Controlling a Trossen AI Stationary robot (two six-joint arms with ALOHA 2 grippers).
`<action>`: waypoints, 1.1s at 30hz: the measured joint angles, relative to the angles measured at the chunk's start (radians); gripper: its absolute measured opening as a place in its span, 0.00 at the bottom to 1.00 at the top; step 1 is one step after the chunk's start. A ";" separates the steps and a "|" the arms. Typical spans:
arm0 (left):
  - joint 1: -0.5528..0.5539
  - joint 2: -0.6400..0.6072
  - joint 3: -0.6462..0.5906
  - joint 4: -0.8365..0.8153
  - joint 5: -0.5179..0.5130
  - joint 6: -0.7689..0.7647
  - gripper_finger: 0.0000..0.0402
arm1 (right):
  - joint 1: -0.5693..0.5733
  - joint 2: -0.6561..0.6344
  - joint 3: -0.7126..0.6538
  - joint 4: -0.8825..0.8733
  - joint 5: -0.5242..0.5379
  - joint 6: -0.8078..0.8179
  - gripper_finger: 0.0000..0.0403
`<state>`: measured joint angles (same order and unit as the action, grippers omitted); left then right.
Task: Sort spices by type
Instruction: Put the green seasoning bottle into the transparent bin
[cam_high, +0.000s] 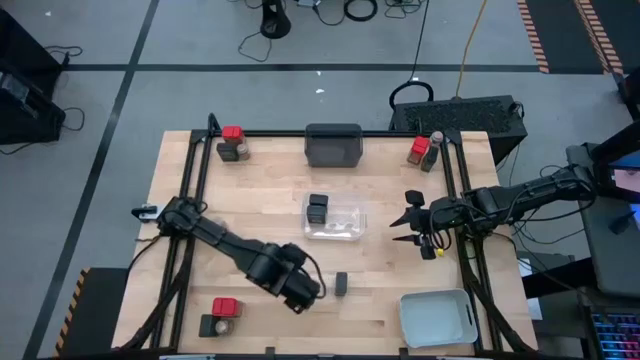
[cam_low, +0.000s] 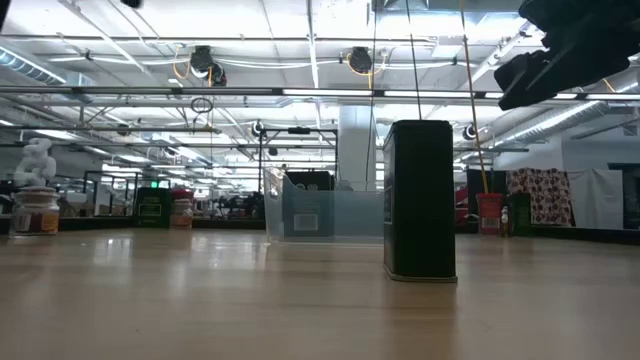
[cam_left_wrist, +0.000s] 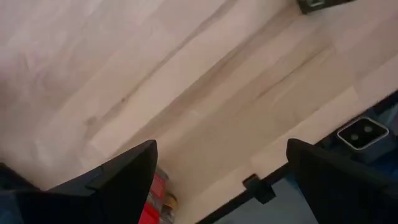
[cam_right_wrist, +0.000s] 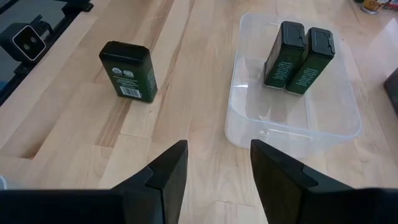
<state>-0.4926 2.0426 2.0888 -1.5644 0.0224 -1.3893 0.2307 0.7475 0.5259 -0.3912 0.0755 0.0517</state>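
Note:
One black boxy spice stands upright on its base on the bare wood near the front. Two more black ones stand side by side in the clear tray. My left gripper hangs open above the table and points down, just left of the lone black box, with nothing between its fingers. A red-topped spice shows past one finger. My right gripper waits open at the right, slanting down toward the clear tray.
Small groups of red-topped spices and jars stand at the far left, far right and near left. A dark grey tray sits at the far edge. A pale grey tray sits at the near right.

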 joint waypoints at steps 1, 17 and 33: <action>-0.011 0.000 0.000 -0.001 0.004 -0.023 0.90 | 0.000 0.000 0.000 0.003 0.000 0.000 0.39; -0.244 0.000 -0.040 -0.007 0.115 -0.481 0.90 | 0.000 0.000 0.000 0.055 0.000 -0.001 0.39; -0.470 -0.154 -0.296 0.055 0.082 -0.890 0.90 | 0.000 0.000 0.000 0.076 0.000 0.013 0.39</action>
<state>-0.9630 1.8890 1.7927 -1.5094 0.1043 -2.2795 0.2308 0.7479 0.5259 -0.3149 0.0757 0.0642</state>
